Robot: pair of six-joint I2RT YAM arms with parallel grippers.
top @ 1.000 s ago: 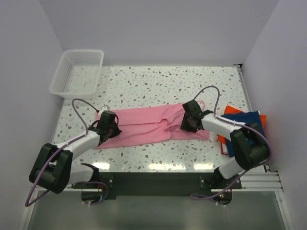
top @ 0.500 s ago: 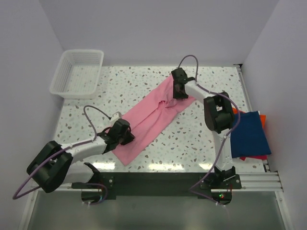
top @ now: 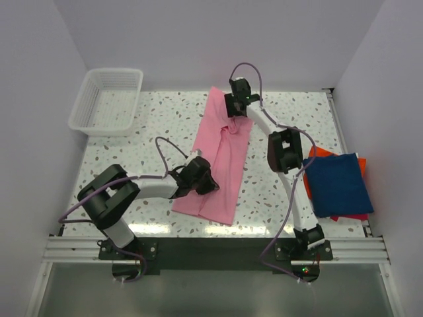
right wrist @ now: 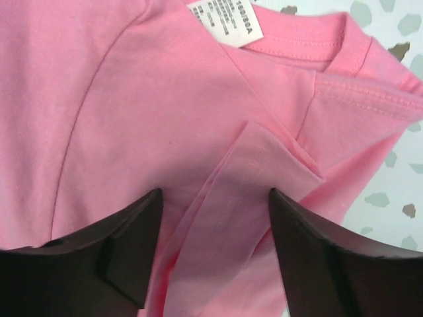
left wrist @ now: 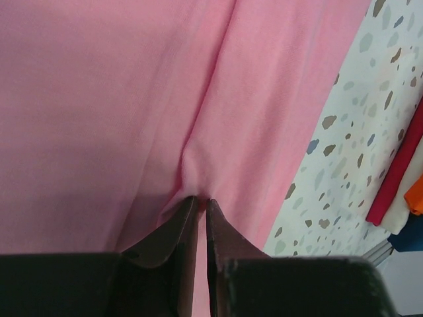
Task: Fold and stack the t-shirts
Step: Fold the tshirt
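The light pink t-shirt (top: 221, 155) lies flat in a long folded strip running from the far middle of the table to the near middle. My left gripper (top: 205, 184) is shut on a pinch of its cloth near the hem end; the left wrist view shows the fingertips (left wrist: 198, 200) closed on pink fabric (left wrist: 132, 99). My right gripper (top: 236, 109) is open over the collar end. The right wrist view shows its jaws (right wrist: 215, 195) apart, with a folded sleeve (right wrist: 258, 178) between them and the neck label (right wrist: 225, 20) beyond. The navy t-shirt (top: 337, 185) lies folded on the orange-red one (top: 319, 152) at the right.
A white mesh basket (top: 106, 99) stands at the far left corner. White walls close in the table on the left, back and right. The folded pile's red and orange edges (left wrist: 396, 175) show at the right of the left wrist view.
The pink shirt has swung from lying across the table to lying lengthwise. My right arm carried its collar end to the far middle; my left gripper moved right with the hem end.
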